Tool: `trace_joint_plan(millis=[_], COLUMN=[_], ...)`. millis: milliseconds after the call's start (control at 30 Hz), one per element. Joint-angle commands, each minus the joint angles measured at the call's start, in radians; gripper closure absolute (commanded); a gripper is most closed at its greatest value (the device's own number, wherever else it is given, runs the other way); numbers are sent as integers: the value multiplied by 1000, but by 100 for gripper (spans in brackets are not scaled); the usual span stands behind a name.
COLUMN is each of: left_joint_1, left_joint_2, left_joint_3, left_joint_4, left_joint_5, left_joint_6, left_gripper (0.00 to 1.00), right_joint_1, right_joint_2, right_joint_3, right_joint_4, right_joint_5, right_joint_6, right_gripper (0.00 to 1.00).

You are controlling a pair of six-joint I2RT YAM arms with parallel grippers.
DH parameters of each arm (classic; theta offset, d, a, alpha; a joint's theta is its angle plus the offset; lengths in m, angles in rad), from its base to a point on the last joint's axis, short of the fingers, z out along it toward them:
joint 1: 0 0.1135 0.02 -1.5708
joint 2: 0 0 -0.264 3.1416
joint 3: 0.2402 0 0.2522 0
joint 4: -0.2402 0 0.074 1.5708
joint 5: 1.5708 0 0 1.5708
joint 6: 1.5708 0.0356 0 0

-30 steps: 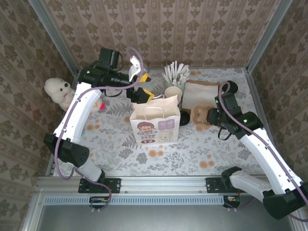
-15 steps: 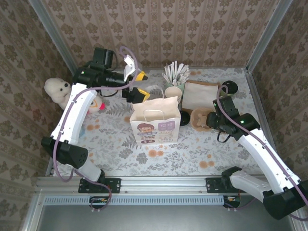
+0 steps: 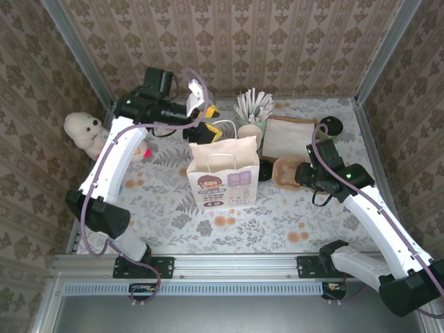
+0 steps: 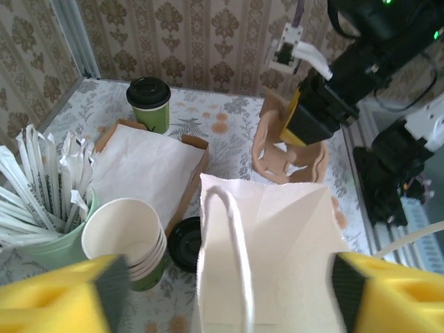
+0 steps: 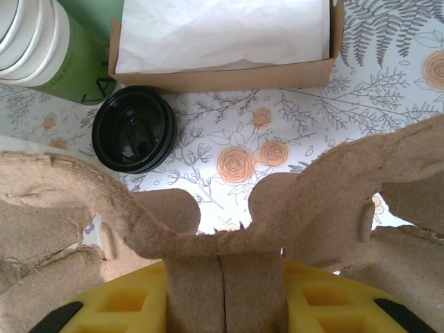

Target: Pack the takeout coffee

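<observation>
From the top camera, my left tool (image 3: 210, 125) hangs over the far part of the worktop (image 3: 166, 208), just above the open mouth of the paper bag (image 3: 223, 179). The bag stands upright near the middle. My right tool (image 3: 303, 172) is to the right of the bag, clamped on the cardboard cup carrier (image 3: 286, 172). The takeout coffee (image 3: 330, 126) stands at the far right, just beyond the napkin box (image 3: 290, 135) and apart from both tools. A stack of cream cups (image 3: 250, 132) and a green cup of wrapped sticks (image 3: 253, 105) stand beyond the bag. A loose black lid (image 3: 266, 173) lies between the bag and the carrier. A plush toy (image 3: 83, 130) sits at the far left.

From my left wrist camera, my 2 yellow fingers (image 4: 55, 305) stand wide apart at the lower corners with nothing gripped between them. The bag's open mouth and 1 handle lie directly below. The takeout coffee stands upright with its lid on, beside a corner of the napkin box. Past the bag, my right tool holds the carrier.

From my right wrist camera, the carrier's central rib is pinched between my yellow fingers (image 5: 132, 309). Beyond it, the loose lid lies flat on the worktop near the napkin box, with the cup stack just beside it.
</observation>
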Motion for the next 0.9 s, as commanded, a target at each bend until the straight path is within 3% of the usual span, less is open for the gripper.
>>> trace_joint_plan(millis=[0,100,200,333,533,867], left_joint_1=[1,1,-5,-23,-76,-81], left_joint_2=[29,6,-45,-113,-127,-99], left_joint_3=[24,-33,-107,-197,-218,-206], left_joint_4=[44,137,243,366,356,324], left_joint_5=[1,16,-57,-197,-290,-293], left_joint_6=[-36,-137,-300,-521,-684,-703], left_gripper=[51,69,98,100,100,99], right_joint_1=[-1,0,0,2,6,117], right_joint_2=[-21,-31,-18,71,204,361], right_joint_3=[71,142,242,412,588,610], right_joint_4=[5,-10,-30,-59,72,429], right_joint_5=[-41,-64,-111,-256,-555,-814], right_joint_6=[22,19,3,-16,50,245], right_gripper=[66,67,66,66,66,66])
